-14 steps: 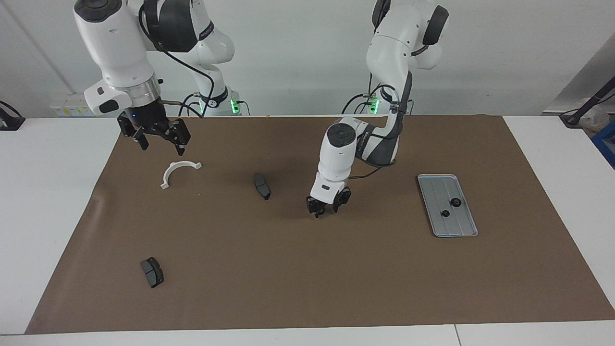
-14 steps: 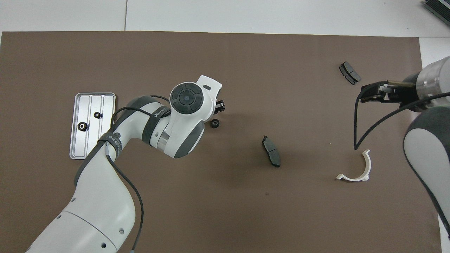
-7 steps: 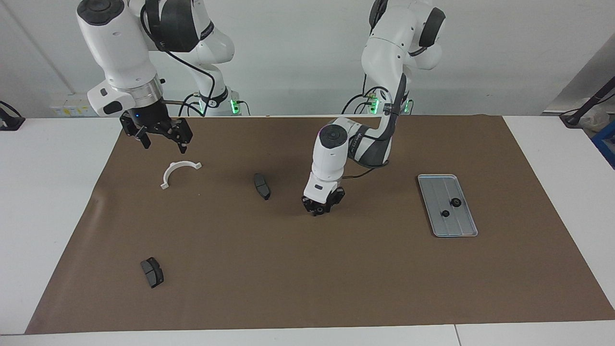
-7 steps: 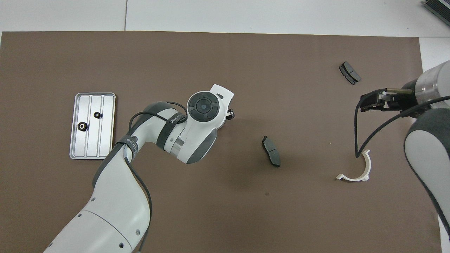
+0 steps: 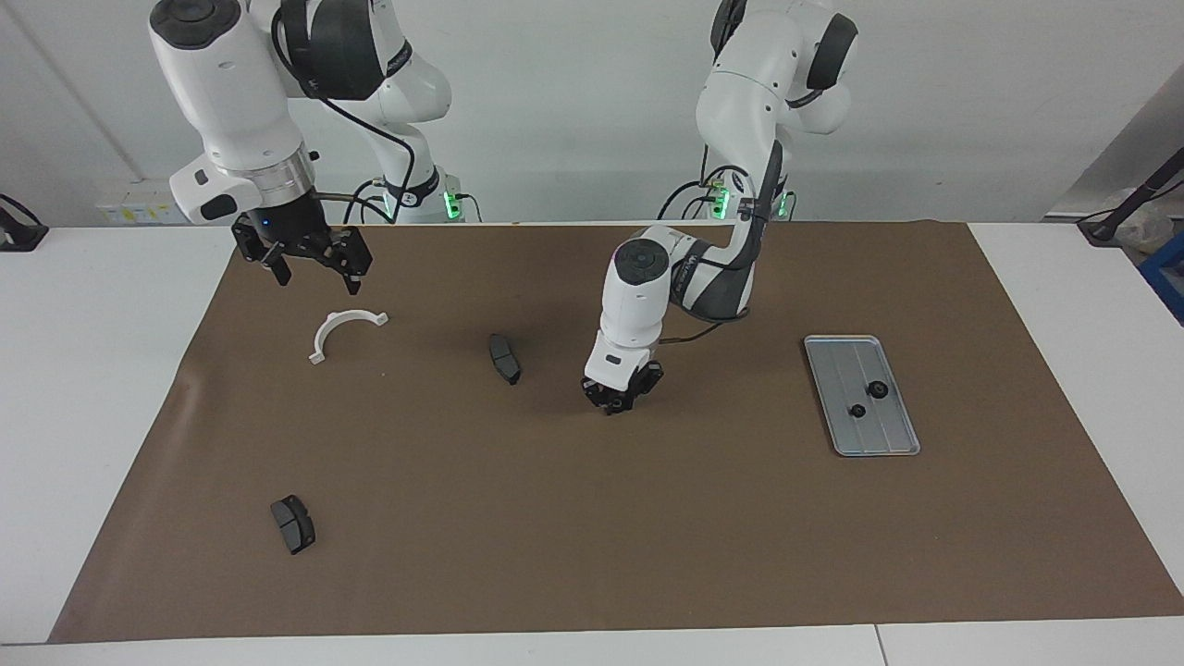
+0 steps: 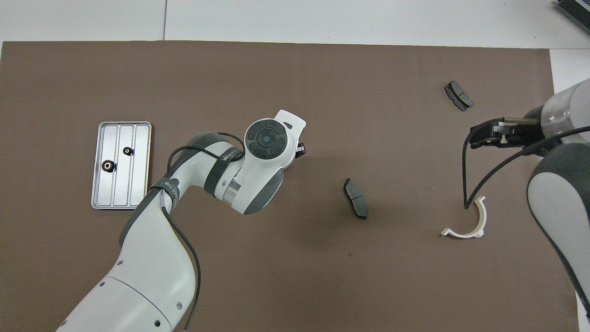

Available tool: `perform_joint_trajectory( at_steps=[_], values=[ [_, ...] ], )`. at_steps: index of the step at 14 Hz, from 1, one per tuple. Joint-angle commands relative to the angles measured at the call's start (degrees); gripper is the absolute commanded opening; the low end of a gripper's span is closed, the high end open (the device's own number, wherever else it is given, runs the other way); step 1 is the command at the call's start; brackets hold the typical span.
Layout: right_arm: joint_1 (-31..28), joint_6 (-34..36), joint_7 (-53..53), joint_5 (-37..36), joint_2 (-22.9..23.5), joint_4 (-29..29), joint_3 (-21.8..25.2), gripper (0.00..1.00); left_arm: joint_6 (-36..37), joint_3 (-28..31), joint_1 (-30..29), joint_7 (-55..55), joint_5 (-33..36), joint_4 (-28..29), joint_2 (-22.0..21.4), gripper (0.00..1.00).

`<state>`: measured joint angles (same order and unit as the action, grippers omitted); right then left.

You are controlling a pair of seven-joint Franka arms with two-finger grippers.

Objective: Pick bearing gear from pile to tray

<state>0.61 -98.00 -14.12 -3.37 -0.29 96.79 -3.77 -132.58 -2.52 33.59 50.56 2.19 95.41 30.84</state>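
Observation:
My left gripper (image 5: 611, 405) is down at the brown mat (image 5: 573, 518) in the middle of the table, shut on a small black bearing gear. In the overhead view its wrist hides that gear. The silver tray (image 5: 890, 435) (image 6: 139, 180) lies toward the left arm's end and holds two black gears (image 5: 877, 389) (image 6: 107, 166). What is left of the pile is a white half-ring bracket (image 5: 326, 327) (image 6: 462, 234) and two dark pads (image 5: 504, 358) (image 5: 292, 524). My right gripper (image 5: 311, 270) (image 6: 481, 134) hangs open over the mat beside the bracket, holding nothing.
One pad (image 6: 356, 198) lies between my left gripper and the bracket. The other pad (image 6: 458, 95) lies farther from the robots, toward the right arm's end. White tabletop surrounds the mat.
My left gripper came down over the loose gear and closed on it; its wrist now covers the gear from above. My right gripper drifted slightly above the bracket.

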Motion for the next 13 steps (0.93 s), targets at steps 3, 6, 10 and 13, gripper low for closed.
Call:
perform_joint_trajectory(
  at_steps=[3, 6, 10, 13],
  values=[
    [-0.3, 0.5, 1.6, 1.2, -0.9, 0.6, -0.2, 1.00, 7.7, 0.0, -7.1, -6.1, 0.2, -1.4, -5.2, 0.03],
    [-0.4, 0.5, 1.6, 1.2, -0.9, 0.6, -0.2, 1.00, 13.6, 0.1, -13.3, -17.9, -3.7, -1.1, -8.6, 0.03],
    [-0.3, 0.5, 1.6, 1.2, -0.9, 0.6, -0.2, 1.00, 24.5, 0.2, -22.0, -36.5, -4.1, 0.4, -11.9, 0.04],
    [-0.3, 0.5, 1.6, 1.2, -0.9, 0.6, -0.2, 1.00, 24.8, 0.3, -27.7, -48.0, -4.1, 5.4, -15.4, 0.04]
  ],
)
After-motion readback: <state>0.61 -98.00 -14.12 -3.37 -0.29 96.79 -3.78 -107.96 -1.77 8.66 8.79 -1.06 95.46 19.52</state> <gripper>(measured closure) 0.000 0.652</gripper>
